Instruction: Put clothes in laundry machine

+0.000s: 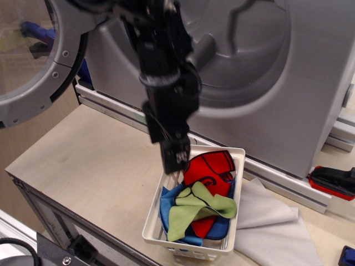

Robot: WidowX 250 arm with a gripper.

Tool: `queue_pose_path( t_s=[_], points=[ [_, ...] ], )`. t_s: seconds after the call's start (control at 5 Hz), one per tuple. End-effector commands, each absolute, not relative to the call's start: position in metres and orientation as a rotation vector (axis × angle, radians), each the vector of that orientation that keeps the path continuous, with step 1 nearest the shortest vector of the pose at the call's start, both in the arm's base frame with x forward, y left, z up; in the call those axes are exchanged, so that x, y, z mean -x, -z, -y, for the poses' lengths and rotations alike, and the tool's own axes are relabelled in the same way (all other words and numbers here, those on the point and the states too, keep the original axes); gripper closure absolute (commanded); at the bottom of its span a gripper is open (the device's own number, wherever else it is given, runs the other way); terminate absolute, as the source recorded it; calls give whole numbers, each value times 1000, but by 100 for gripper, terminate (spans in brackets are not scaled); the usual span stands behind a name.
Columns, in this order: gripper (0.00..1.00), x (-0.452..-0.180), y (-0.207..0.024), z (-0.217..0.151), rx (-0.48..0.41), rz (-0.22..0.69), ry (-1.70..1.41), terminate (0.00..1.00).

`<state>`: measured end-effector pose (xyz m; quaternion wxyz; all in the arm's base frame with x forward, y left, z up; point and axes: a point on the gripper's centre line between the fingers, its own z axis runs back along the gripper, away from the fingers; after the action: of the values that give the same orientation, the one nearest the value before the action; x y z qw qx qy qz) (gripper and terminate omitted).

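The clothes lie bundled in a white slotted basket [152, 221]: a red cloth with black edging [208, 166], a light green one [202, 208] and a bright blue one [169, 202]. My gripper [168, 155] is blurred by motion. It hangs over the basket's far left corner, just above the bundle, with its jaws apart and nothing in them. The grey laundry machine [310, 83] stands behind, with its wide drum opening [238, 50] uncovered. Its round porthole door [33, 61] is swung open to the left.
A pale grey flat cloth [272, 221] lies on the wooden table [94, 160] right of the basket. A red and black object [333, 182] sits at the far right by the machine's base. An aluminium rail [116, 113] runs along the machine's foot.
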<state>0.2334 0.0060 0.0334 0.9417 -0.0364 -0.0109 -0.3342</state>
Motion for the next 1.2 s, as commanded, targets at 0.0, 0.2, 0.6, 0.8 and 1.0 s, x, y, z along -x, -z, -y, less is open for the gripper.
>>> queue_pose_path(
  t_s=[0.0, 0.2, 0.6, 0.8, 1.0],
  points=[
    [0, -221, -29, 14, 184, 105, 727, 0],
    [0, -219, -12, 28, 174, 118, 730, 0],
    [0, -221, 25, 48, 126, 168, 747, 0],
    [0, -220, 45, 54, 98, 162, 733, 0],
    [0, -225, 58, 58, 84, 139, 706, 0]
  ],
)
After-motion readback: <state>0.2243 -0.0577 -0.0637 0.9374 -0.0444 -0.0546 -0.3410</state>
